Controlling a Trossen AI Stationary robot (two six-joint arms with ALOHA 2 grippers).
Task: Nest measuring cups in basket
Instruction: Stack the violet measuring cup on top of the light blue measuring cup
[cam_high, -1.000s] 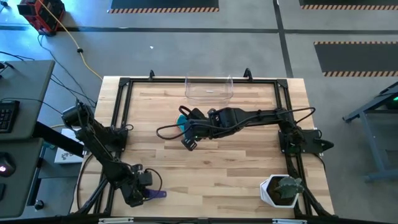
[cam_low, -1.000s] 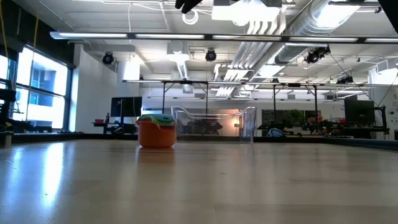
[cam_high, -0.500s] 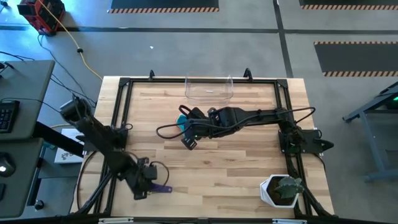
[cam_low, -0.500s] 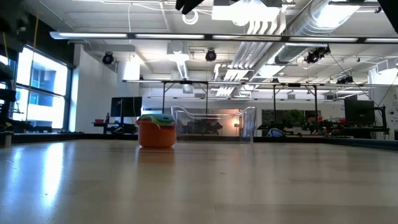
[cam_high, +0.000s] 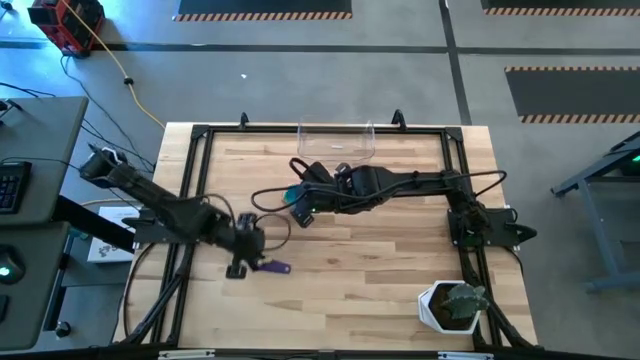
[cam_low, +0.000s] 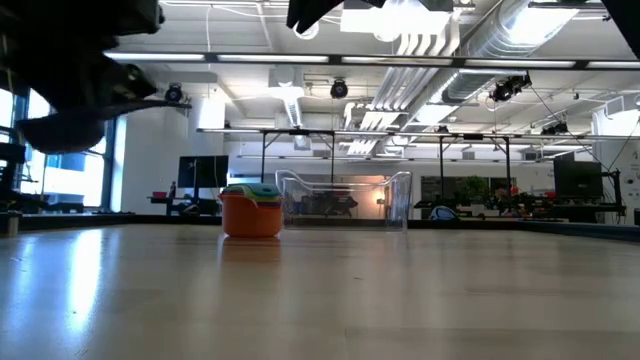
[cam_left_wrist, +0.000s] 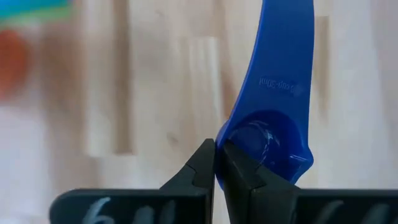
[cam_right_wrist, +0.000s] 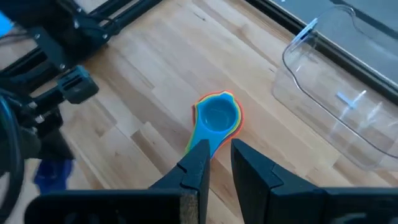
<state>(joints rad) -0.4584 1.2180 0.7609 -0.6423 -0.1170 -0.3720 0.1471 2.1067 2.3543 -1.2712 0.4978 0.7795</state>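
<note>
My left gripper (cam_high: 248, 262) is shut on the purple measuring cup (cam_high: 272, 267) and carries it above the table, left of and nearer than the nested stack of cups (cam_high: 291, 195). The stack, orange outermost with a blue-teal cup on top (cam_right_wrist: 216, 115), rests on its base on the table (cam_low: 250, 210). My right gripper (cam_right_wrist: 216, 163) hovers open, high over the stack, with the top cup's handle (cam_right_wrist: 200, 142) showing below the gap. The clear basket (cam_high: 336, 143) stands at the far edge, beyond the stack. My left gripper pinches the wall of the purple cup's bowl (cam_left_wrist: 231, 138), one finger (cam_left_wrist: 245, 171) inside the bowl and the other outside. The handle (cam_left_wrist: 283, 56) points away from the fingers. The cup is lifted clear of the table.
A white pot with a plant (cam_high: 450, 305) stands at the near right corner. A black frame (cam_high: 195, 180) runs round the table edges. Bare wood lies between the stack and the near edge. The left arm (cam_right_wrist: 68, 90) shows beside the stack in the right wrist view.
My left gripper has closed on the purple cup near the near left corner, lifted it off the table and carried it toward the far edge, staying shut on it. My right gripper has shifted slightly toward the far edge above the stack. The stack has kept its place.
</note>
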